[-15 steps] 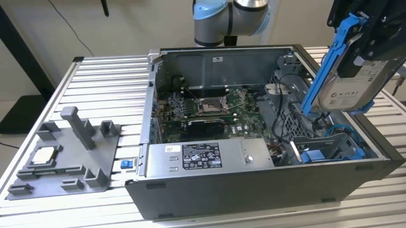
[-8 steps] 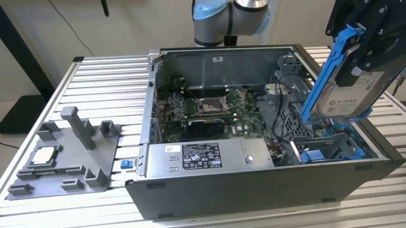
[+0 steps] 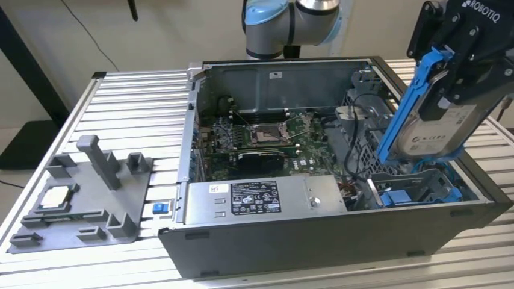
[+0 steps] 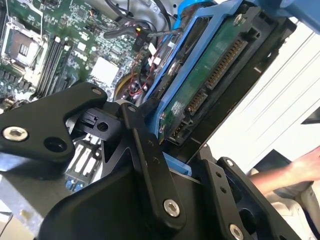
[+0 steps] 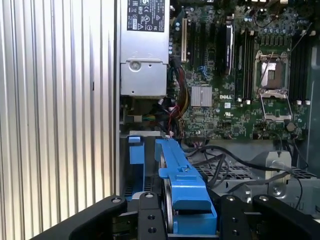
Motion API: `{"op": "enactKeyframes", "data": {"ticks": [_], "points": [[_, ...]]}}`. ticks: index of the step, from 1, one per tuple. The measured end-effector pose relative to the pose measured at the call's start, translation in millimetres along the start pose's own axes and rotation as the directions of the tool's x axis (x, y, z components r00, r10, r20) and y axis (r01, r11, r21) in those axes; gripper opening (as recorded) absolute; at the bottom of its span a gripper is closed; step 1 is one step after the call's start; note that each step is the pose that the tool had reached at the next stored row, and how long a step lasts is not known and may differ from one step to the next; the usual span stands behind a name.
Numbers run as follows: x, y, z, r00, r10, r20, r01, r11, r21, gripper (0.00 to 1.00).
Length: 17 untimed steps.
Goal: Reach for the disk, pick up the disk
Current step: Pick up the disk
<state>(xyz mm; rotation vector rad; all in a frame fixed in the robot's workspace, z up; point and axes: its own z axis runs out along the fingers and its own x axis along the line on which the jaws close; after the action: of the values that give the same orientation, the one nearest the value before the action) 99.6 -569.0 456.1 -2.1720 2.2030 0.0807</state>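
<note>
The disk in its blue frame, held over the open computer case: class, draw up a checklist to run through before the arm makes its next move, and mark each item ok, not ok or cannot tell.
1. Black gripper shut on the silver-grey metal disk in its bright blue plastic frame: ok.
2. Disk raised out of the blue drive bay: mostly; its lower end sits at the bay's top, contact cannot tell.
3. Disk level: not ok, it hangs tilted.
4. Black cables free of the frame: cannot tell.
5. Person's arm away from the case: ok, it is off to the side.
</note>
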Motion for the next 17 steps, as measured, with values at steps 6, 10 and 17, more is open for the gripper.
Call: {"op": "enactKeyframes", "data": {"ticks": [6,10,17], "points": [[2.8,0.3,10.6,1.0,0.003,0.0,-0.003,1.0,0.0002,0.0],[4.4,0.6,17.8,1.0,0.004,-0.0001,-0.004,1.0,0.0003,0.0],[8.0,0.9,29.9,1.0,0.006,0.0,-0.006,1.0,0.0003,0.0]]}}
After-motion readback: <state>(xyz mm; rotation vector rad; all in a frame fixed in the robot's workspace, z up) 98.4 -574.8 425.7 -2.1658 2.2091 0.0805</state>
